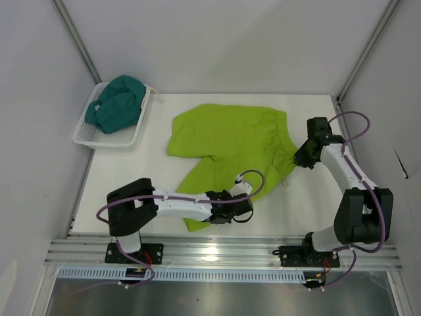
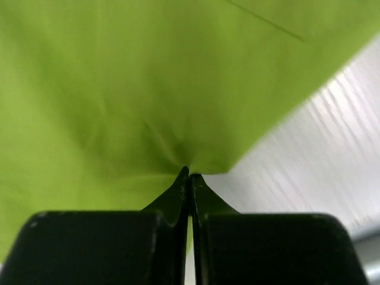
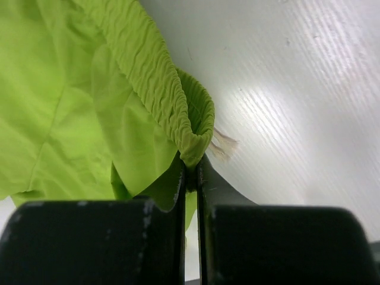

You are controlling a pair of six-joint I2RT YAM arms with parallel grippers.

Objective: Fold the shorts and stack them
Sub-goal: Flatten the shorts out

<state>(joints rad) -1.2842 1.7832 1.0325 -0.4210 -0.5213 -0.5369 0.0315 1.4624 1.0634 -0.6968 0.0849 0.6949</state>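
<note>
Two pairs of shorts show. The lime green shorts (image 1: 227, 141) lie spread on the white table (image 1: 309, 197). The left gripper (image 2: 189, 173) is clamped on a leg's edge and the right gripper (image 3: 190, 169) on the elastic waistband. The dark teal shorts (image 1: 118, 103) sit bundled in the one white mesh basket (image 1: 89, 135).

Matt lime cloth shorts (image 1: 227, 141) with a ruched waistband (image 3: 148, 77) on a smooth, faintly glossy white table (image 3: 297, 119).

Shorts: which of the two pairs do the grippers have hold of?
The lime green shorts, spread on the table: left gripper pinches a leg edge, right gripper the waistband. The dark teal shorts lie bunched in the basket.
</note>
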